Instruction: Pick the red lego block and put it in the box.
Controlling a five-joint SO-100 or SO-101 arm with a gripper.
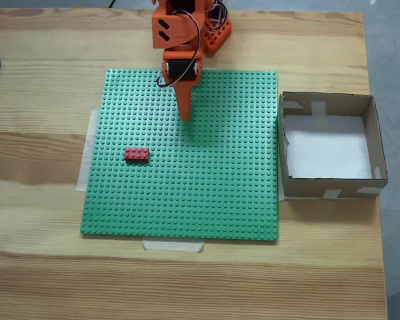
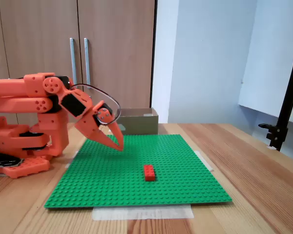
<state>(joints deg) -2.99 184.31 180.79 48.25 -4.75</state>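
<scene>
Though bare — wooden table [image 1: 40, 100]

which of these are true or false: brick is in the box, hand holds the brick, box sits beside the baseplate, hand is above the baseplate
1. The red lego brick is in the cardboard box. False: it lies on the green baseplate.
2. The hand holds the brick. False: it is apart from it, holding nothing.
3. The box sits beside the baseplate, on the right in a fixed view. True.
4. The hand is above the baseplate. True.
</scene>
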